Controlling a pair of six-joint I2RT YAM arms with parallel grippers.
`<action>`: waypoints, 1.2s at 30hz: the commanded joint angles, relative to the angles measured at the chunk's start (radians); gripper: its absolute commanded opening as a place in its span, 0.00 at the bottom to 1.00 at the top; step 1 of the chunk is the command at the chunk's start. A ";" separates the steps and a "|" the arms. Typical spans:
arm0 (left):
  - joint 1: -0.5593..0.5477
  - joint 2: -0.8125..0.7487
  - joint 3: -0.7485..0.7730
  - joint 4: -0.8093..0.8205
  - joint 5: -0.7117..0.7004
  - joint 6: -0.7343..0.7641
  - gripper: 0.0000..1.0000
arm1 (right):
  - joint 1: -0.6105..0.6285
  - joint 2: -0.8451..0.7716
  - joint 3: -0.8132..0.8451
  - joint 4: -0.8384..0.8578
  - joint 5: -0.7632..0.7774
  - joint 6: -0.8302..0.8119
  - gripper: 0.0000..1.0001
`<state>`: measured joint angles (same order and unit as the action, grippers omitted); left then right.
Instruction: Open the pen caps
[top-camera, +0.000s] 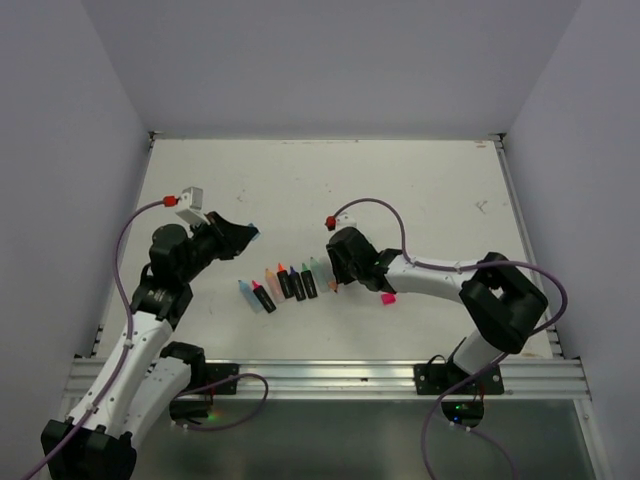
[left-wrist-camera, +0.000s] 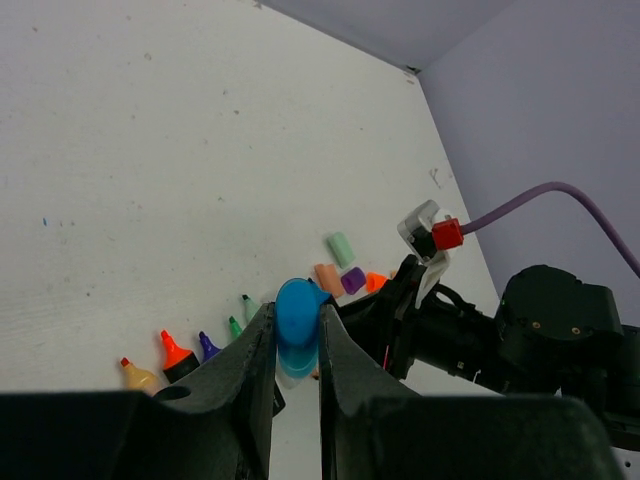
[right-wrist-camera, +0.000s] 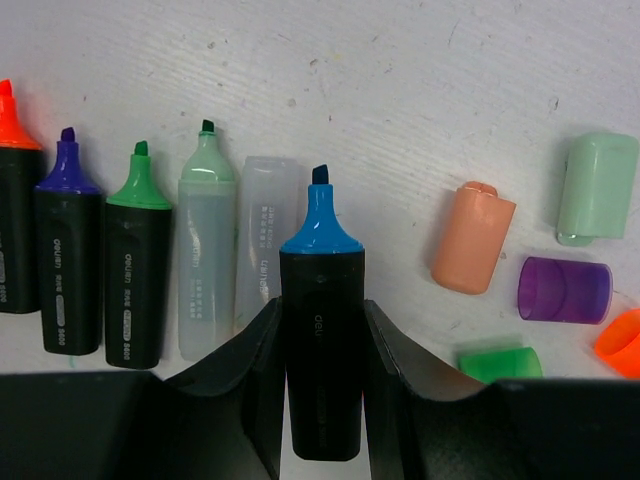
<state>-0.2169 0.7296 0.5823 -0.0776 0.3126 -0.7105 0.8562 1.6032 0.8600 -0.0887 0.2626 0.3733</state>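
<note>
Pen caps (right-wrist-camera: 563, 289) are mostly off — five lie loose on the worktop (left-wrist-camera: 150, 150), at the right of the right wrist view. The left fingers (left-wrist-camera: 255, 370) clamp the blue cap (left-wrist-camera: 298, 320), lifted clear. The right fingers (right-wrist-camera: 250, 380) clamp its bared blue highlighter (right-wrist-camera: 322, 330). The row of pens (right-wrist-camera: 137, 260) at left shows bare tips — I cannot tell if any are capped.

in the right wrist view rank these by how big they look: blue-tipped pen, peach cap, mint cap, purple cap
1. blue-tipped pen, largest, though it is also nearest the camera
2. mint cap and peach cap, about alike, not ranked
3. purple cap, smallest
</note>
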 joint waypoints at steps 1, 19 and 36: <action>-0.002 -0.022 -0.016 -0.025 0.029 0.023 0.00 | -0.013 0.030 0.037 0.046 0.015 -0.027 0.00; -0.002 -0.048 -0.055 -0.007 0.072 0.014 0.00 | -0.005 0.193 0.073 0.133 -0.111 0.025 0.00; -0.002 0.025 -0.075 0.058 0.134 0.014 0.00 | 0.003 0.109 0.033 0.129 -0.112 0.072 0.38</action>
<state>-0.2169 0.7525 0.5217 -0.0750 0.4023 -0.7120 0.8520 1.7588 0.9115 0.0528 0.1425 0.4271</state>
